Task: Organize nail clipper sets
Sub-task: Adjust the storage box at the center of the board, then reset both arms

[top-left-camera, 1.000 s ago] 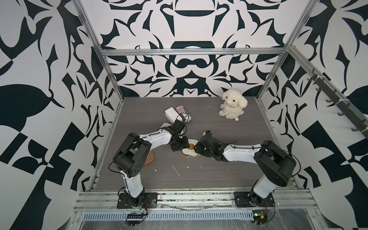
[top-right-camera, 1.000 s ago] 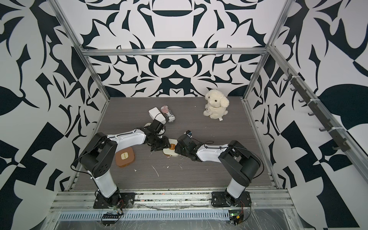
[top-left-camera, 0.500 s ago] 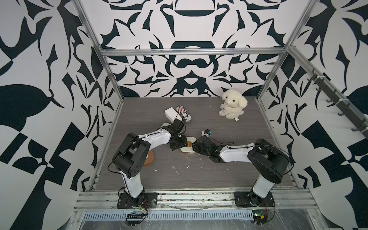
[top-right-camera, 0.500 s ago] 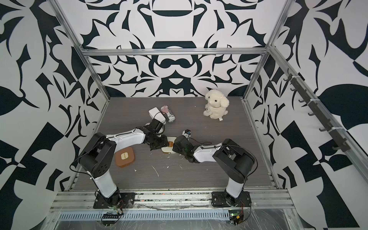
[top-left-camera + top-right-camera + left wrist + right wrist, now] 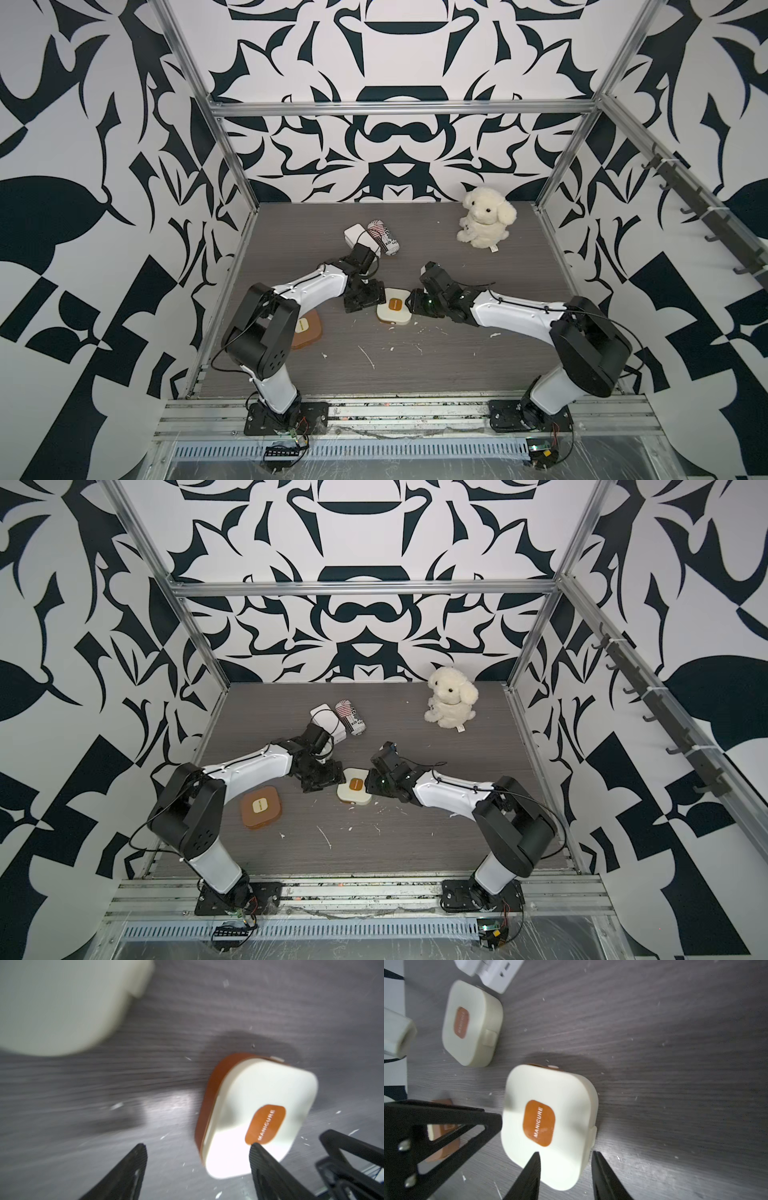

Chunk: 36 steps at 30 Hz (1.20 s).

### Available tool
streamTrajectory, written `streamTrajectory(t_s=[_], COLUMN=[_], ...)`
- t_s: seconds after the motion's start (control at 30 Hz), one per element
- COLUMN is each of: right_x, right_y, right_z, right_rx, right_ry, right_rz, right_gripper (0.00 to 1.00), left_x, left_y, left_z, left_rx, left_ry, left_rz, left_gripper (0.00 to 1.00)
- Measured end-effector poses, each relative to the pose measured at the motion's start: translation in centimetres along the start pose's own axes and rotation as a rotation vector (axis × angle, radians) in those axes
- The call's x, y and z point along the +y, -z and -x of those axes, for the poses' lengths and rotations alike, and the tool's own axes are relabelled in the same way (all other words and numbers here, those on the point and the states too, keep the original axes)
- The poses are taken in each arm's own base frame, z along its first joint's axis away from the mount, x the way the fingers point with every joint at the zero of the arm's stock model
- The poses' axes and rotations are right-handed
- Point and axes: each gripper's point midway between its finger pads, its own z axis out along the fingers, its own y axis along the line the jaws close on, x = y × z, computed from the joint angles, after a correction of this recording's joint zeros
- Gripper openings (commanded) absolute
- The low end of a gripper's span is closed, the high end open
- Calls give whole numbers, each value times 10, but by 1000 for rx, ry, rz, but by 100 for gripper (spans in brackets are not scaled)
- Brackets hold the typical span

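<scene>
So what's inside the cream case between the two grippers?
The cream case looks closed, orange label up, so its contents are hidden. Only a brown band shows below its lid in the left wrist view.

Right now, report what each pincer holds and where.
Left pincer: open, nothing. Right pincer: part open, nothing, raised above the edge of the cream case.

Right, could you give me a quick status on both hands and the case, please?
Left hand open, beside cream manicure case. Right hand part open and empty, raised above its edge. Case shut, flat on table. Nothing blocking.
</scene>
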Motion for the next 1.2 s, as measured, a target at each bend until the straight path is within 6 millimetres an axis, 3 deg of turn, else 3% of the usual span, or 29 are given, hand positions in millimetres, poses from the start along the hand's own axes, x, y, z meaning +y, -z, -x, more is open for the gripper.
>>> streamTrajectory(t_s=[0.17,0.2,0.23,0.33,0.37,0.4,0.43,0.53,0.63,0.67,0.73,0.77,0.83,0.93,1.0,1.07,1.13,1.2], right_x=[4,1,-3,-17,-19,-22,-24,-27,-29,-32,-51,-63,-104,-181,-224,-250,-267,-273], right_y=[39,50,63,109,125,144,162,206,226,229,234,234,217,175,149,131,119,115], right_z=[28,33,41,71,81,93,103,119,134,142,167,176,185,159,129,102,82,77], right_rx=[-96,-127,-172,-360,-430,-523,-607,-815,-920,-936,-973,-985,-962,-819,-701,-617,-574,-565], right_ry=[63,71,80,70,61,47,35,81,158,177,194,196,202,199,196,210,222,228], right_rz=[-13,-29,-56,-148,-165,-177,-177,-136,-153,-181,-284,-331,-466,-656,-745,-792,-818,-822], right_gripper=[42,42,42,41,45,57,61,64,61,59,57,57,57,57,57,59,61,62], left_x=[-6,-7,-7,-4,-3,-2,-2,0,8,14,45,68,135,218,250,266,274,278], left_y=[71,91,111,176,195,214,232,273,294,296,292,286,264,219,188,162,146,136], left_z=[30,35,40,53,55,58,60,67,74,77,88,94,99,80,62,51,54,64], left_rx=[-194,-254,-320,-543,-605,-671,-733,-913,-1055,-1090,-1147,-1154,-1137,-1069,-1016,-977,-951,-941], left_ry=[-39,-55,-71,-138,-164,-194,-225,-291,-325,-320,-274,-234,-118,22,71,101,123,148], left_rz=[-16,-18,-15,17,27,39,50,86,140,164,252,303,427,551,592,596,570,552], left_gripper=[91,92,100,100,100,100,100,100,100,100,100,100,100,100,100,100,100,100])
